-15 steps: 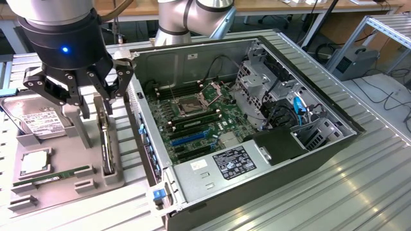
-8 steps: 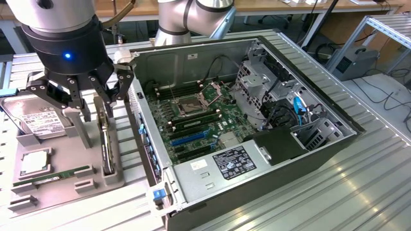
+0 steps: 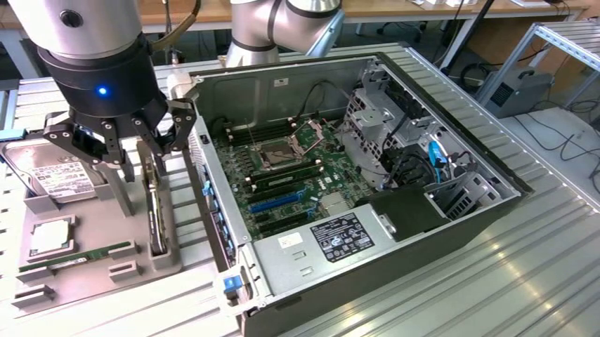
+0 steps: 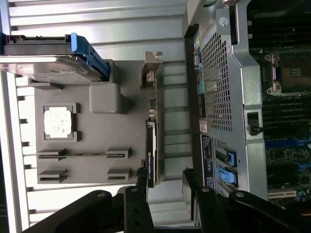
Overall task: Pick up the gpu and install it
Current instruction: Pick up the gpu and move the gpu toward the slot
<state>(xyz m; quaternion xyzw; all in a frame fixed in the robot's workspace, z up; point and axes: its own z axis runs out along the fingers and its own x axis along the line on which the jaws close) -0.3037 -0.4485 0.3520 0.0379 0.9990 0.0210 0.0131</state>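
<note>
Claw (image 4: 164,177) part open, empty, over the gpu (image 4: 151,155).
I see it on edge, long axis alongside the case (image 4: 223,97); label unreadable.

Nothing is legible. Labels on the power supply (image 3: 342,237) and drive (image 3: 56,177) defy reading. A badge on the gpu (image 4: 151,145) may be a logo.

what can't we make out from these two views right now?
- gpu: stands edge-on in the tray in both views, so its cooler face is unseen; the open pincer covers its upper end in the exterior view.
- hard drive: partly behind the pincer, exterior view.
- power supply label: text too small to read, exterior view.
</note>
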